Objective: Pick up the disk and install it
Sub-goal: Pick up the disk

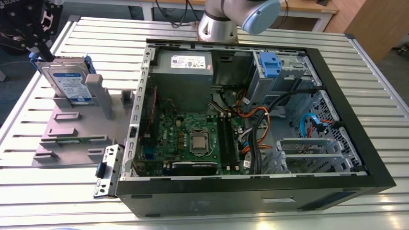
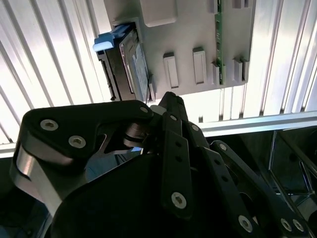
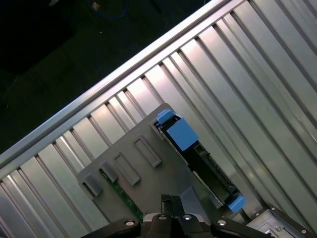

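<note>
The gripper [image 1: 45, 53] is hovering above the grey holder [image 1: 70, 129] on the slatted metal table [image 1: 383, 96], its jaws sitting pressed together on nothing in both wrist views. The disk [image 1: 67, 84] is standing on edge in that holder, apart from the gripper, at the exterior view's left of the open computer case [image 1: 255, 196]

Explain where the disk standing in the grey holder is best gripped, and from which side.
Probably by its free upper edge, clamped across the two flat faces, coming down from above. The disk stands on edge in the grey holder, whose post covers its lower part; the top edge is exposed.
</note>
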